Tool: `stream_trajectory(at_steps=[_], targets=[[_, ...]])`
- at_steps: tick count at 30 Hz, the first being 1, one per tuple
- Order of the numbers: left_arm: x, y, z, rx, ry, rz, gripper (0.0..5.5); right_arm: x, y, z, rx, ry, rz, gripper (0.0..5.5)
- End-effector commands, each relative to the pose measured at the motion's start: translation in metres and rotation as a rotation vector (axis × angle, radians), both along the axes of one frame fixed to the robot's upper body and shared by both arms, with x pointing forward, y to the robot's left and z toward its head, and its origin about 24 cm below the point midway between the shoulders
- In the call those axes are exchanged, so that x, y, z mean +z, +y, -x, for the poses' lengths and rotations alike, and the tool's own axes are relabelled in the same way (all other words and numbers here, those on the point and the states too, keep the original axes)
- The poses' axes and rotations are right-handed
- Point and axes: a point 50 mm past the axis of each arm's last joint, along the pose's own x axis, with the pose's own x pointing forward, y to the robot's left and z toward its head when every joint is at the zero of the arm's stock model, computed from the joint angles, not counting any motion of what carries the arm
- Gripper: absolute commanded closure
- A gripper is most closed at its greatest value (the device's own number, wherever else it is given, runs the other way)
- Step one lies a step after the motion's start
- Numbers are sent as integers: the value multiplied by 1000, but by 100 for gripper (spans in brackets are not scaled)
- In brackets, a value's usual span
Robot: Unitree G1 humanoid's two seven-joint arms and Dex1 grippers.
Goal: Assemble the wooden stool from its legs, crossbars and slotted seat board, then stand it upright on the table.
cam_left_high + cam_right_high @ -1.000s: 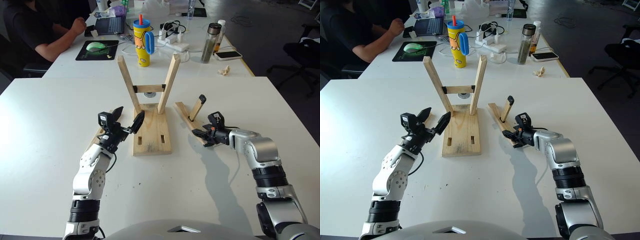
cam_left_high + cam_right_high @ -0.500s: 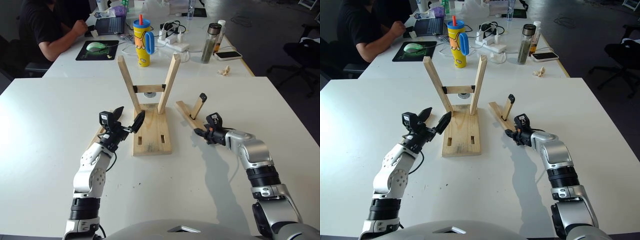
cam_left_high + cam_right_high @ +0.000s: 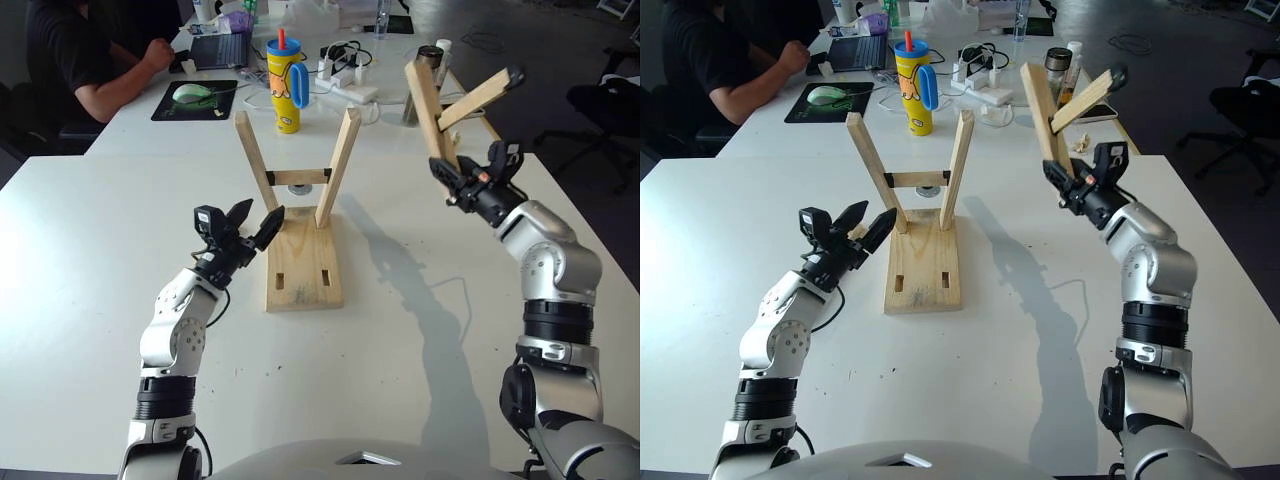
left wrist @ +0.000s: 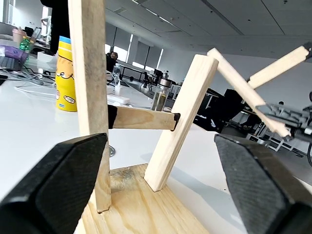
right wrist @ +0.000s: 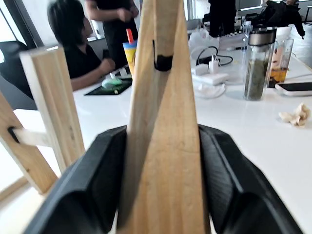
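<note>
Right gripper (image 3: 472, 172) clamps a leg with a crossbar aloft, at 2 o'clock from the seat board (image 3: 305, 265); left gripper (image 3: 255, 218), spread wide, sits at its 10 o'clock. Left wrist view: mounted legs (image 4: 183, 117) beyond its fingers (image 4: 53, 190). Right wrist view: both fingers (image 5: 97, 185) squeezing the leg with a crossbar.

Pale wood seat board (image 3: 303, 262), white table (image 3: 80, 250), yellow cup (image 3: 286, 100), possibly printed

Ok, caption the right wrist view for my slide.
Right gripper shut on a wooden leg with a crossbar, the seat-mounted legs beyond.
</note>
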Motion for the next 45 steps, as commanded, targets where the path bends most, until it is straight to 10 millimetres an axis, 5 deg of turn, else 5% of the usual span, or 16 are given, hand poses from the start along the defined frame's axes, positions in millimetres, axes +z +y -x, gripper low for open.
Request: stream_trajectory(at_steps=[1,10,16,22,45], targets=[[12,-5,-2,-64,1,23,152,59,-2,6,134,-144,-103,345],[26,-10,-4,-173,22,124,131,88,24,33,472,-171,-230,345],[47,-15,3,-349,41,236,54,49,41,49,682,19,-316,345],[82,-8,2,-467,9,334,54,13,60,52,835,191,-317,345],[110,-16,2,-726,66,471,54,8,59,68,1171,325,-264,345]])
